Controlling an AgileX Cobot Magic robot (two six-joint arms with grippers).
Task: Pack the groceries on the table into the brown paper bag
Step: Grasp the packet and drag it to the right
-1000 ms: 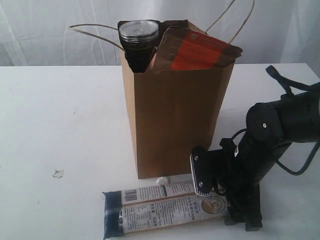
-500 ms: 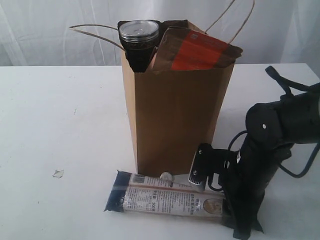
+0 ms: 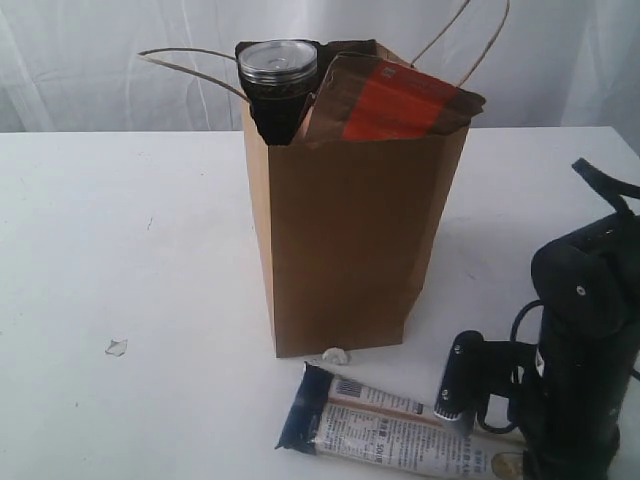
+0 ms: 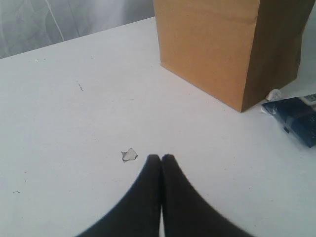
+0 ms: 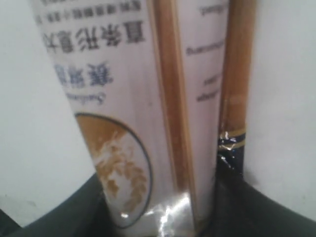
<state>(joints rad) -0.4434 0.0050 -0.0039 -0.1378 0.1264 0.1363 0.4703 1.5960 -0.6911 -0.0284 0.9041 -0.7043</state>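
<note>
Dragged lower right, the packet sits clamped in our right tool; we should raise it above the bag.

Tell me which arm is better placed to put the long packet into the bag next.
Right. The right claw grips one end of the long packet, lying by the bag. The left claw is shut and empty, above the table near a wrapper scrap.

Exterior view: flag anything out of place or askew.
The brown pouch leans crooked out of the paper bag beside the can. A clear wrapper scrap lies loose on the table; the long packet lies slanted, unpacked.
</note>
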